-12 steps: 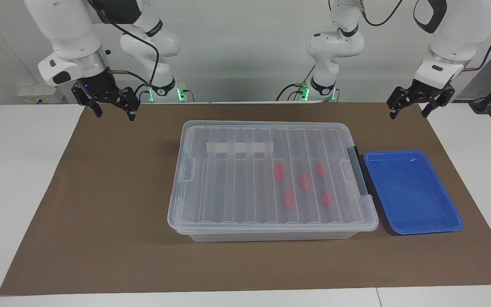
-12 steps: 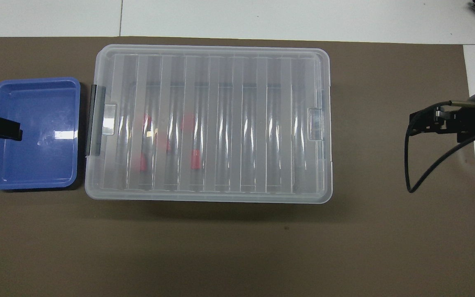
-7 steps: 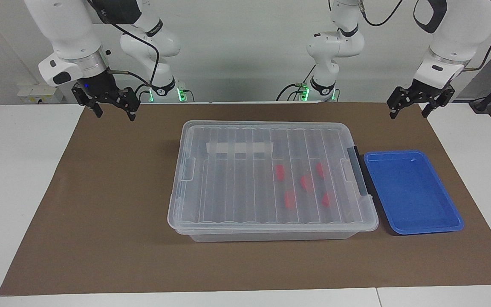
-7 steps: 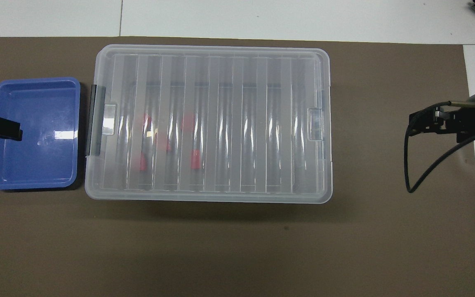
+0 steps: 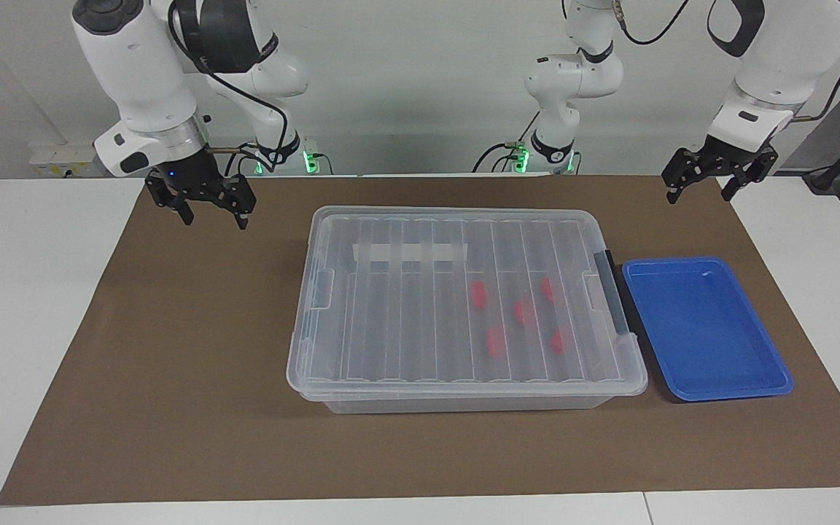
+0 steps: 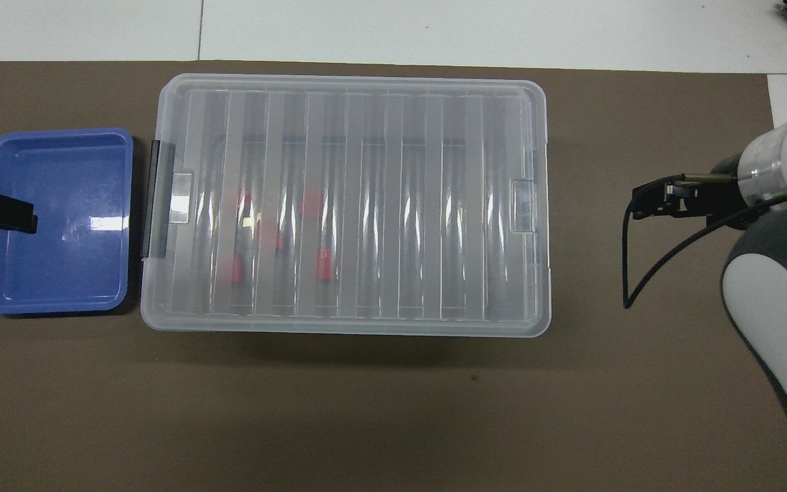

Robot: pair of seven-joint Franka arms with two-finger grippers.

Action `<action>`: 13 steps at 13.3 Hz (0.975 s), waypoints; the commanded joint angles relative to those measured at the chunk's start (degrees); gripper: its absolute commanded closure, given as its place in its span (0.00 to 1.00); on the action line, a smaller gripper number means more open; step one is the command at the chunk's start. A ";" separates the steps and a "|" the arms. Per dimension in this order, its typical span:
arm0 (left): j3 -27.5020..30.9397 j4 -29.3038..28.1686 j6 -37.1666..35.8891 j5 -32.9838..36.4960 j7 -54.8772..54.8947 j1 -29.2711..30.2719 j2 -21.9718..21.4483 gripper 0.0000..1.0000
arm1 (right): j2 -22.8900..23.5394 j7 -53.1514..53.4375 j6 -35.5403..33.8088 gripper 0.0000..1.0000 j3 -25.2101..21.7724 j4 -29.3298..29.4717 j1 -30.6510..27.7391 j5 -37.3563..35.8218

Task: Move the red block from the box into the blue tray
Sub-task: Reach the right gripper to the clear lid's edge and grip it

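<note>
Five red blocks [image 5: 518,316]: inside lidded box [image 5: 464,306]
Right gripper [image 5: 211,213]: fingers apart, over mat
Left gripper [image 5: 703,188]: fingers apart, waiting
Blue tray [image 5: 754,383]: beside box

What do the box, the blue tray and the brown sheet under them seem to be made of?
The box: clear, glossy plastic, since red blocks show through its ribbed lid and light streaks glint on it. The blue tray: probably moulded plastic, smooth and shiny, with a bright glare patch and rounded rim. The brown sheet: matte, flat and thin-edged, likely paper or card, though fabric cannot be ruled out.
</note>
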 commanded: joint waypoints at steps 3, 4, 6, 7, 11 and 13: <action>0.20 -1.63 0.81 -0.38 -0.56 -0.06 -1.32 0.00 | 2.13 3.04 11.76 0.01 0.28 -6.51 4.40 0.76; 0.20 -1.63 0.90 -0.38 -0.73 -0.06 -1.32 0.00 | 2.92 3.91 12.63 0.01 0.28 -6.52 5.37 0.76; 0.20 -1.63 0.82 -0.38 -0.65 -0.06 -1.32 0.00 | 4.24 6.11 13.17 0.01 0.20 -6.60 8.18 0.76; 0.20 -1.63 0.82 -0.38 -0.65 -0.06 -1.32 0.00 | 4.43 6.29 12.99 0.01 0.19 -6.95 8.71 0.67; 0.20 -1.63 0.64 -0.38 -0.47 -0.06 -1.32 0.00 | 3.03 5.86 12.64 0.00 0.19 -10.90 8.89 -0.21; 0.20 -2.07 0.90 -0.38 -0.56 -0.06 -1.50 0.00 | 2.32 5.59 12.55 0.00 0.19 -12.22 8.80 -0.39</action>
